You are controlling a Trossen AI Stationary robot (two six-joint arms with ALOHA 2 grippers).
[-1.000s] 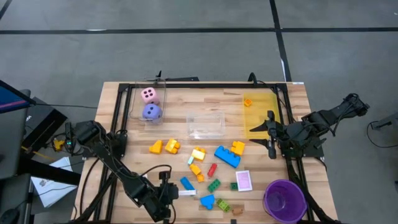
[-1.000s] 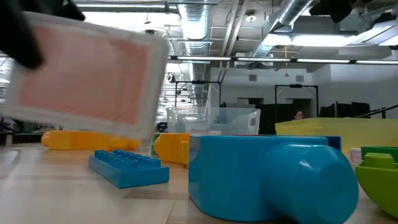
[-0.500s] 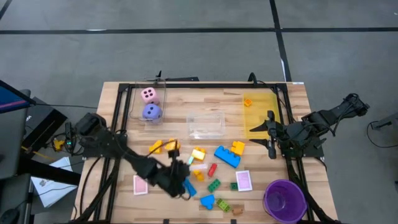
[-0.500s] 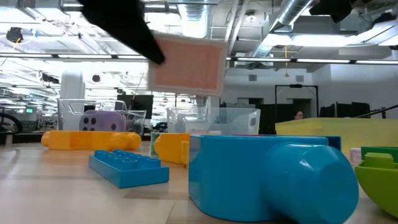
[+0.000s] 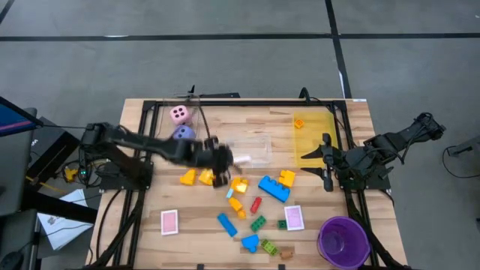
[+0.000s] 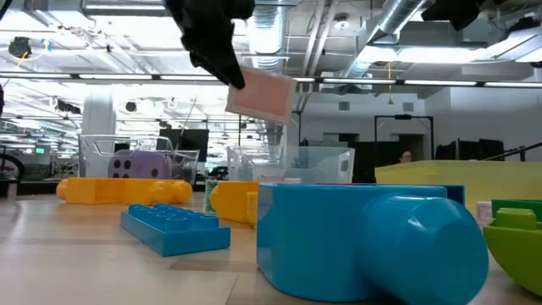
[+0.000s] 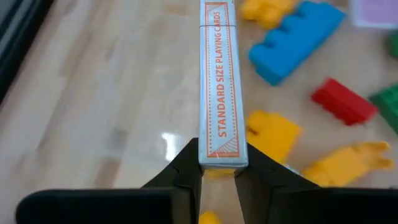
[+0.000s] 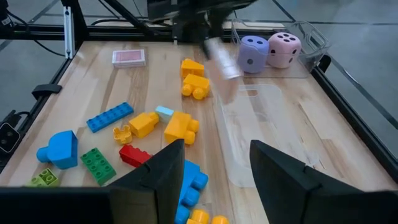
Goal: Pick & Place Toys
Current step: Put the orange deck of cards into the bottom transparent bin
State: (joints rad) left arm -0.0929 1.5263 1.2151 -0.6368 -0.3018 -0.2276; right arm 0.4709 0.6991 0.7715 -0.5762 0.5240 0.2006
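Note:
My left gripper (image 5: pixel 223 165) hangs over the middle of the table, shut on a pink-backed playing-card box (image 7: pixel 217 81) that it holds just near of a clear bin (image 5: pixel 250 149). In the low view the box (image 6: pixel 261 95) floats well above the bricks. Loose bricks (image 5: pixel 273 187) and two pink cards (image 5: pixel 169 222) (image 5: pixel 293 217) lie flat on the table's near half. A pink die (image 5: pixel 179 114) and a purple die (image 5: pixel 183 133) sit in a clear bin at the far left. My right gripper (image 8: pixel 211 180) waits open at the right edge, touching nothing. My left gripper pinches the card box at one short end (image 7: pixel 219 152), one finger on each broad face, so the printed narrow side faces the wrist camera. The fingers (image 7: pixel 186 171) slant down from the table's left. The box sticks out beyond them, lifted clear of the table.
A yellow see-through bin (image 5: pixel 315 136) with one orange piece stands at the far right. A purple cup (image 5: pixel 343 240) stands at the near right corner. A black frame (image 5: pixel 247 103) runs around the table. Bare wood lies near left around the pink card.
My left gripper has swung from the table's near-left corner toward the far edge and the right, rising and rolling as it went. The card box went with it, held the whole way, and now hangs over the table's middle beside the clear bin.

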